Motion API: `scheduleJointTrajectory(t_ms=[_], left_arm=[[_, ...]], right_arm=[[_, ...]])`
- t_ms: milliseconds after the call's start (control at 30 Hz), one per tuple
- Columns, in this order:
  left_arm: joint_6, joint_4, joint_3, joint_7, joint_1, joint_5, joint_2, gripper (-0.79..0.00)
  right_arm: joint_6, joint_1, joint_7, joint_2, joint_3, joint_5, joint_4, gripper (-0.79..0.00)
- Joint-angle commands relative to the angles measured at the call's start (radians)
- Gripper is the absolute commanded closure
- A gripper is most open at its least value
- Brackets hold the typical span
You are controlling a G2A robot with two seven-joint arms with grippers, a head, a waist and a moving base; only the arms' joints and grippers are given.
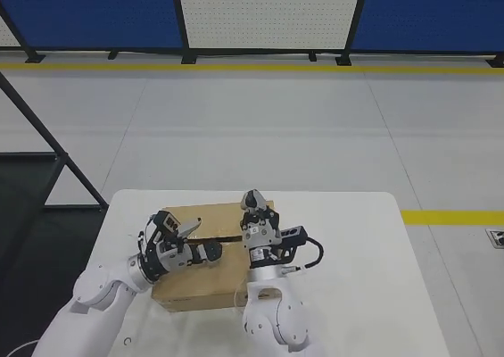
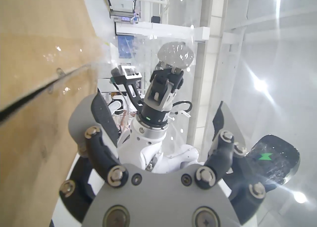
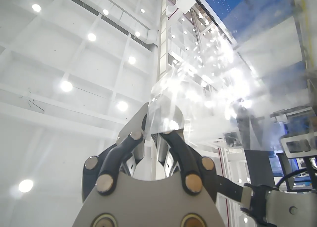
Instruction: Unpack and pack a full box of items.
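A brown cardboard box (image 1: 200, 287) lies on the white table (image 1: 359, 268), with a dark seam across its top. My right gripper (image 1: 251, 200) stands over the box's far edge, pointing upward. It is shut (image 3: 161, 120) on a strip of clear tape (image 3: 200, 82). From the left wrist view, that right gripper (image 2: 174, 70) holds a crumpled wad of clear tape (image 2: 176, 55), and the film stretches back to the box flap (image 2: 37, 39). My left gripper (image 2: 163, 119) is open beside that flap, with nothing between its fingers; in the top view the left gripper (image 1: 205, 253) sits over the box top.
The table has bare room to the right of the box and a narrower strip (image 1: 131, 214) to its left. A black frame (image 1: 46, 143) stands off the table's left side. Blue and white panels (image 1: 260, 22) line the far side of the floor.
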Motion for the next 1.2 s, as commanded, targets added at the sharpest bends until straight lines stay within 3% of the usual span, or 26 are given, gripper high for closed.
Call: scheduleJointTrajectory(t_ms=[0, 133, 367, 567, 633, 900, 1167], left_arm=[[0.01, 0.003, 0.006, -0.022, -0.005, -0.026, -0.004, -0.785], [-0.043, -0.009, 0.008, -0.034, -0.006, 0.044, -0.004, -0.785], [-0.176, -0.025, -0.026, 0.121, 0.016, 0.238, 0.001, -0.785], [-0.283, -0.066, -0.102, 0.247, 0.02, 0.464, 0.018, -0.785], [-0.312, -0.083, -0.126, 0.228, 0.021, 0.481, 0.024, -0.785], [-0.605, -0.099, -0.271, 0.171, 0.006, 0.822, 0.066, -0.785], [-0.624, -0.09, -0.283, 0.171, 0.001, 0.845, 0.069, -0.785]], right_arm=[[0.007, 0.003, 0.003, 0.0, 0.008, 0.004, 0.001, 0.0], [0.017, 0.012, 0.011, 0.0, 0.016, 0.01, 0.011, 0.0], [0.03, 0.007, 0.014, -0.001, 0.013, -0.011, 0.019, 0.0], [0.089, -0.005, 0.01, 0.001, -0.005, -0.069, 0.024, 0.0], [0.099, -0.007, 0.01, 0.001, -0.008, -0.081, 0.024, 0.0], [0.11, -0.008, 0.021, -0.001, -0.023, -0.105, 0.026, 0.0], [0.1, -0.009, -0.009, 0.0, -0.016, -0.148, 0.021, 0.0]])
